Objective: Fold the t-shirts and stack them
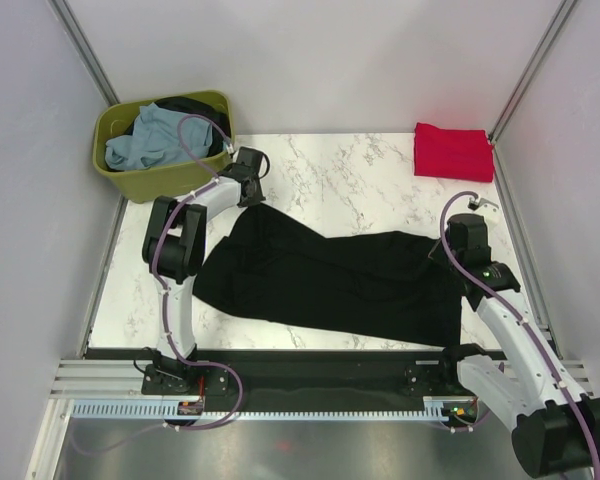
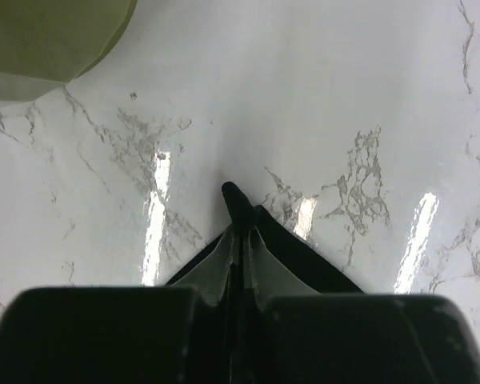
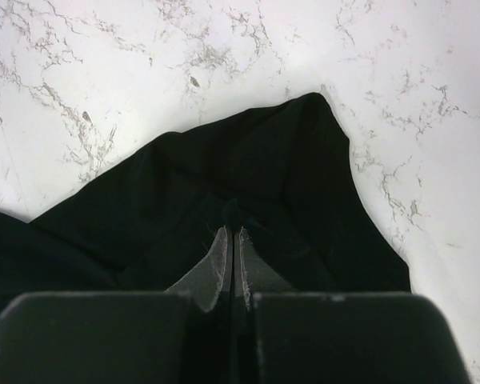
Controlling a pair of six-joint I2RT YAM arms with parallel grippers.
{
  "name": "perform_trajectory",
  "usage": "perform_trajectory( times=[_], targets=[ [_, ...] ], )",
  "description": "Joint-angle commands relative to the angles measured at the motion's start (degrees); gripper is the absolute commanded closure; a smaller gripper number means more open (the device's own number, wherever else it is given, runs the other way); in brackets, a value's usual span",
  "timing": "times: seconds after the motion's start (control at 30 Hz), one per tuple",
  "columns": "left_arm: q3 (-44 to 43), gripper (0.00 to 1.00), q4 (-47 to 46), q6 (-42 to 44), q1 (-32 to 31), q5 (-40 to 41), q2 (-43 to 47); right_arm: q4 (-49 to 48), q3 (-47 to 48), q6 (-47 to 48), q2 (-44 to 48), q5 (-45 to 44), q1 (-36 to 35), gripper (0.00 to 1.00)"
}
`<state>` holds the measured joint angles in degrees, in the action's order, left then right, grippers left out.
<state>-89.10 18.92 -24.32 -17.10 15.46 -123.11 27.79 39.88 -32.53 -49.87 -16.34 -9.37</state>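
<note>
I work in a robot lab cell, not a home. Plain pale walls (image 1: 330,60) on metal posts (image 1: 82,45) box in my marble-patterned tabletop (image 1: 350,180). My left arm (image 1: 175,240) and right arm (image 1: 515,330) are bolted to a slotted metal rail (image 1: 280,408), with purple cables (image 1: 195,118) looping loose.

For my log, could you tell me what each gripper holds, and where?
Both pinch the black shirt: left gripper its far-left corner tip, right gripper a fold near its right edge.
</note>
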Motion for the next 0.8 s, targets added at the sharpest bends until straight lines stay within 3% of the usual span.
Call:
perform_trajectory(
  times=[0.0, 0.13, 0.27, 0.6, 0.77],
  targets=[
    [1.74, 0.98, 0.77, -1.96, 0.58, -0.35, 4.01, -2.83, 0.99, 1.77, -1.46, -0.45, 0.14, 1.0],
    [-0.54, 0.98, 2.96, -1.88, 0.58, 0.0, 6.74, -5.9, 4.15, 2.3, -6.02, -2.21, 0.14, 1.0],
    [-4.5, 0.98, 7.62, -1.87, 0.67, 3.07, 8.06, -9.86, 12.04, 3.62, -16.65, -5.36, 0.23, 1.0],
    [0.59, 0.98, 10.53, -4.6, 4.53, 7.39, 19.3, -11.27, 47.09, 12.75, -37.92, -8.18, 0.58, 1.0],
    [0.6, 0.98, 11.05, -4.77, 6.99, 7.04, 19.84, -11.01, 55.91, 15.83, -45.49, -7.31, 0.66, 1.0]
  ],
)
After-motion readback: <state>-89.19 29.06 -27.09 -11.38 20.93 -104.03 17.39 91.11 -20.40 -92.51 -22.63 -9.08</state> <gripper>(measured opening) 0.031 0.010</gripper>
